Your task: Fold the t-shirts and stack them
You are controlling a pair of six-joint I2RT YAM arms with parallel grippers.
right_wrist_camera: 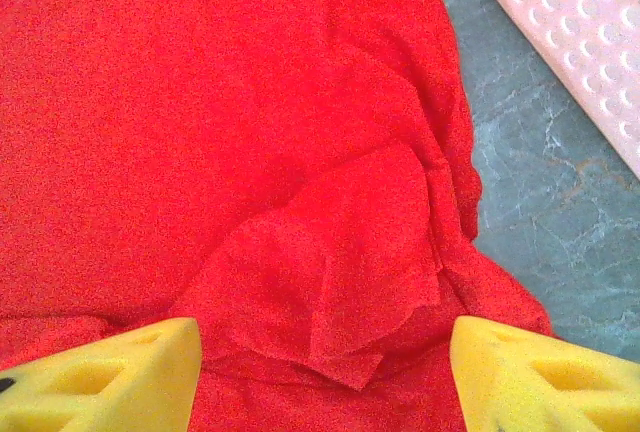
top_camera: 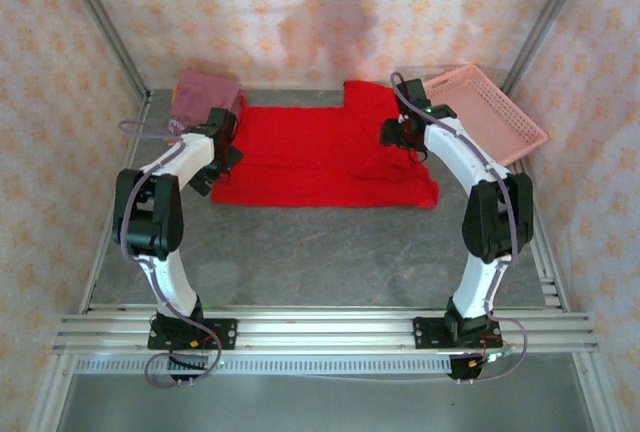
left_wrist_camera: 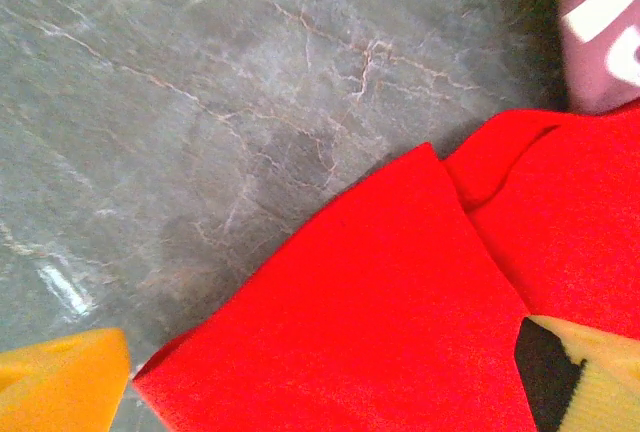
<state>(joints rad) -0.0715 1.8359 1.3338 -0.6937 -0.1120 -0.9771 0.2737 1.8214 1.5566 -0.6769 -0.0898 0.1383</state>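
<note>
Cloth of bright red dominates the top view: the red t-shirt (top_camera: 320,157) is spread flat across the far middle of the desk (top_camera: 330,252), opened wide so that both of its ends can be reached. The left pincer (top_camera: 226,157) is set at the shirt's left edge and the right pincer (top_camera: 395,135) over its right part, one arm to each side, as a two-handed fold would require. A folded maroon-pink t-shirt (top_camera: 208,92) lies in the far left corner, just beside the red one, and is judged to be the base of the stack. A pink basket (top_camera: 490,102) stands at the far right, out of the way. From the left wrist, the left pincer (left_wrist_camera: 330,392) is shown with its yellow pads (left_wrist_camera: 60,382) apart and nothing clamped. What appears to be a sleeve (left_wrist_camera: 400,292) is spread between them on the grey desk (left_wrist_camera: 200,102), and the white lettering of the maroon-pink t-shirt (left_wrist_camera: 600,42) is caught at the upper right. From the right wrist, the right pincer (right_wrist_camera: 325,377) is likewise seen apart, its pads (right_wrist_camera: 110,372) well above the red t-shirt (right_wrist_camera: 200,102). A flap (right_wrist_camera: 320,292) turned inward over the body is framed between them, with the basket (right_wrist_camera: 570,42) at the corner. The fold is judged to be at an early stage, with neither side yet gripped.
</note>
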